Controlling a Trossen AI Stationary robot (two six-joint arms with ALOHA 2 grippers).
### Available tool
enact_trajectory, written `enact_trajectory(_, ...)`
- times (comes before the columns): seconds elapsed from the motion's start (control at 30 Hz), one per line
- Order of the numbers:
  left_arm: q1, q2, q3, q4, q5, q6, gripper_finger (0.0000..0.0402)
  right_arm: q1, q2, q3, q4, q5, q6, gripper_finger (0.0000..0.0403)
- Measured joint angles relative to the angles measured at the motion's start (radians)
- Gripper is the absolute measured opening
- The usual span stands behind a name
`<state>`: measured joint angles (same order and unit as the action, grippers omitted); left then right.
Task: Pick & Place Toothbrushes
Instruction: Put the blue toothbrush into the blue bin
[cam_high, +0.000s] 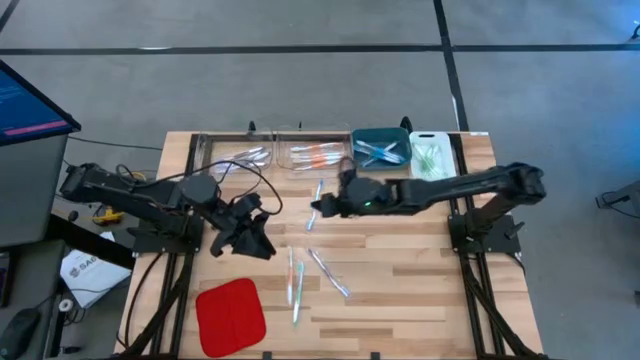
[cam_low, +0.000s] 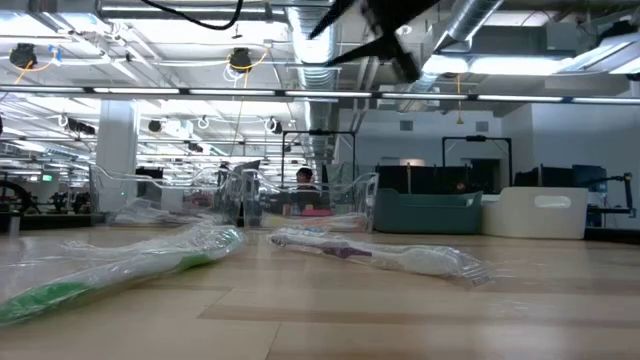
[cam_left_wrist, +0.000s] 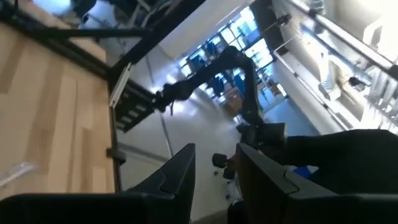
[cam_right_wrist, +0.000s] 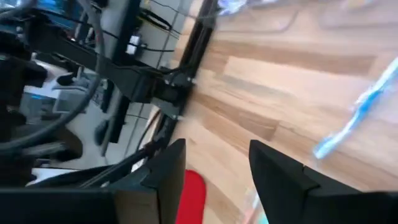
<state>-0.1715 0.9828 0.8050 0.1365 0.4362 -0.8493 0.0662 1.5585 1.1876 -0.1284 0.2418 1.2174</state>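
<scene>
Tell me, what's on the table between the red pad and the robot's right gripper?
From above, loose toothbrushes in clear wrappers lie on the wood between the red pad and the right gripper; one blue one is just beside that gripper.

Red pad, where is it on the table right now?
In the high view the red pad lies at the table's near-left corner, left of the loose toothbrushes.

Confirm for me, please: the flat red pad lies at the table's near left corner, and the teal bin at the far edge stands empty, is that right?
Not quite. The red pad does lie at the near left corner, but the teal bin is not empty: the high view shows pale blue toothbrushes lying inside it. The rest of your statement holds.
</scene>
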Motion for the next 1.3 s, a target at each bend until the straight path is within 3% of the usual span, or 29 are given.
enact_trajectory(0.13, -0.013, 0.003, -0.001, -0.058, -0.001, 0.0, 0.0108, 0.0, 0.102, 0.02, 0.098, -0.066, -0.059, 0.0172)
enact_trajectory(0.23, -0.018, 0.003, -0.001, -0.092, 0.0, 0.0, 0.0108, -0.001, 0.171, 0.086, 0.092, -0.154, -0.346, 0.0169)
enact_trajectory(0.43, -0.048, 0.002, -0.001, -0.114, 0.0, 0.0, 0.0108, -0.002, 0.304, 0.289, -0.195, -0.218, -1.034, 0.0155)
enact_trajectory(0.53, -0.068, 0.002, -0.001, -0.116, 0.0, 0.0, 0.0108, -0.028, 0.389, 0.39, -0.383, -0.216, -1.179, 0.0153)
enact_trajectory(0.67, -0.098, 0.002, -0.001, -0.12, 0.0, -0.002, 0.0108, -0.086, 0.492, 0.495, -0.49, -0.212, -1.177, 0.0152)
enact_trajectory(0.8, -0.125, 0.002, -0.001, -0.123, 0.0, -0.003, 0.0108, -0.148, 0.566, 0.579, -0.515, -0.213, -0.953, 0.0131)
enact_trajectory(1.0, -0.132, -0.003, -0.001, -0.12, -0.002, -0.022, 0.0108, -0.212, 0.592, 0.626, -0.549, -0.208, -0.86, 0.0016)
enact_trajectory(1.13, -0.131, -0.017, 0.0, -0.12, -0.006, -0.023, 0.0108, -0.236, 0.592, 0.624, -0.608, -0.126, -0.779, 0.0011)
enact_trajectory(1.3, -0.131, -0.021, -0.001, -0.121, -0.022, -0.022, 0.0108, -0.251, 0.596, 0.624, -0.678, -0.113, -0.729, 0.0003)
